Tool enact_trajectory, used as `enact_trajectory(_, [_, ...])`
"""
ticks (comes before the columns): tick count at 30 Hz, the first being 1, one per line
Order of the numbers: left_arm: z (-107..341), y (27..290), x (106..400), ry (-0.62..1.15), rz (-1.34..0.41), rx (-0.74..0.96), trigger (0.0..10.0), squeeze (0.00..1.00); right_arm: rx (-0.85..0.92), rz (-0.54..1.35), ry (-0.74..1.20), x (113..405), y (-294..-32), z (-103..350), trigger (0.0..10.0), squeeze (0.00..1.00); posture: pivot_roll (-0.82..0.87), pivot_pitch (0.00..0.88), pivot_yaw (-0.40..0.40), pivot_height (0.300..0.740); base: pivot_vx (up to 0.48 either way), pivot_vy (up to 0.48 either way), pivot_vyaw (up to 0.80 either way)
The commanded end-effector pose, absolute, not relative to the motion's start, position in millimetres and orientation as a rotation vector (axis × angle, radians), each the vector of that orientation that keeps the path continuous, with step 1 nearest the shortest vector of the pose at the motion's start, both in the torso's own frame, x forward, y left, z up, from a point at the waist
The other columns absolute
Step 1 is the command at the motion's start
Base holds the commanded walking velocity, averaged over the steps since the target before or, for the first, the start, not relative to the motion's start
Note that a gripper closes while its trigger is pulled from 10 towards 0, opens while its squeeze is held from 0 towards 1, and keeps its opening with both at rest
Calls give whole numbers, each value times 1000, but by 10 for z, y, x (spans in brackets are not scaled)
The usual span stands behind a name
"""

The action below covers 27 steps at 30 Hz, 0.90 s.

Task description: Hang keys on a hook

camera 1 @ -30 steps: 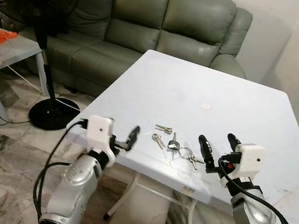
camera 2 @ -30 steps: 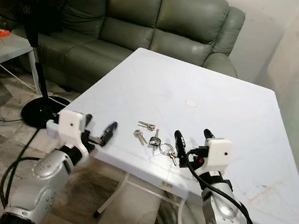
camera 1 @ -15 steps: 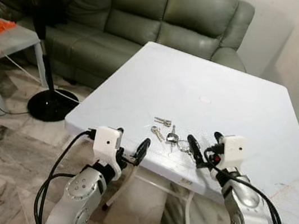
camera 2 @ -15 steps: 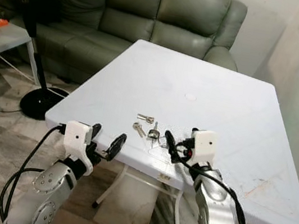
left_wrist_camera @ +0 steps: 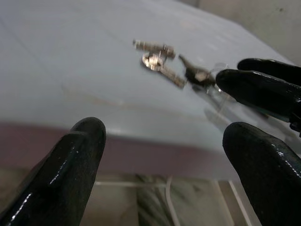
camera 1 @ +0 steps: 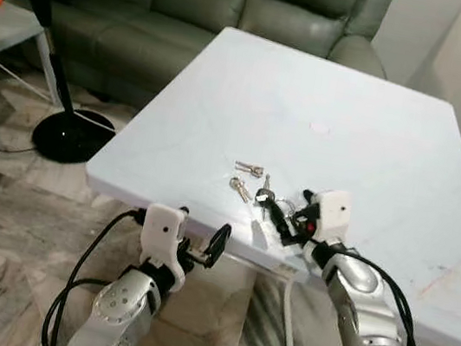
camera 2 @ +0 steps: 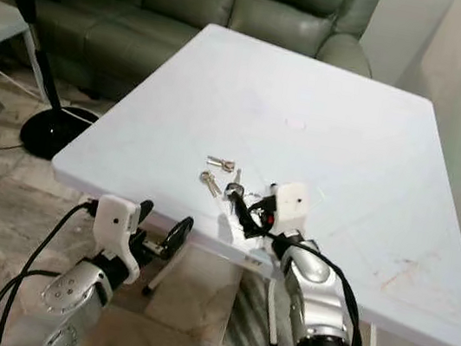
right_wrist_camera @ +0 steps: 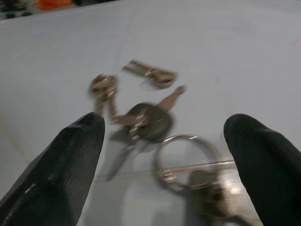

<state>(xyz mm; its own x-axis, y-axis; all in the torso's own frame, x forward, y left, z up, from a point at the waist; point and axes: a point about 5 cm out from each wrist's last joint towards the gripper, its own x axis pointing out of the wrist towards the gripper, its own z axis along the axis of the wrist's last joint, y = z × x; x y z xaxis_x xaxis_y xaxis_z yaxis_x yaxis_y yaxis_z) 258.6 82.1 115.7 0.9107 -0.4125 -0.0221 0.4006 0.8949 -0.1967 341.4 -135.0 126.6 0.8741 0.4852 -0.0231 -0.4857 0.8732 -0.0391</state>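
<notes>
Our right gripper (camera 1: 286,220) sits just right of centre in the left eye frame, low over the near edge of the white table (camera 1: 366,151), its two black fingers spread wide. The keys (right_wrist_camera: 150,120) lie flat on the table just ahead of those fingers, near frame centre: we count one ring (right_wrist_camera: 186,162) of keys, one dark-headed key beside it, and two small clusters of brass keys beyond, blurred. Our left gripper (camera 1: 202,243) hangs below the table's edge, lower centre-left, its two fingers also spread and holding nothing. One green sofa (camera 1: 196,1) fills the upper left.
</notes>
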Motion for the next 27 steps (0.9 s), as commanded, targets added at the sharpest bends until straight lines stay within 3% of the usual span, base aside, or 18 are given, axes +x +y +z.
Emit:
enact_trajectory(1, [1205,775,2554,51,-426,-198,10000,0,-40,527,22,3398,-1330,1247,10000,0,54,227,-93,740,0,0,0])
enact_trajectory(9, [1214,772,2536,61,-415,-205,10000,0,-19,549,19,3386,-1270,1251,10000,0,61,232,-99,740,0,0,0])
enact_trajectory(10, [1219,775,2537,61,-412,-201,10000,0,3,559,3,3376,-1254,1269,627,0,63,233,-100,740,0,0,0])
enact_trajectory(11, [1219,774,2537,61,-411,-202,10000,0,17,551,-6,3375,-1253,1278,0,0,64,232,-101,740,0,0,0])
enact_trajectory(27, [1221,763,2548,63,-415,-202,10000,0,47,525,-34,3387,-1260,1322,0,0,66,208,-99,740,0,0,0])
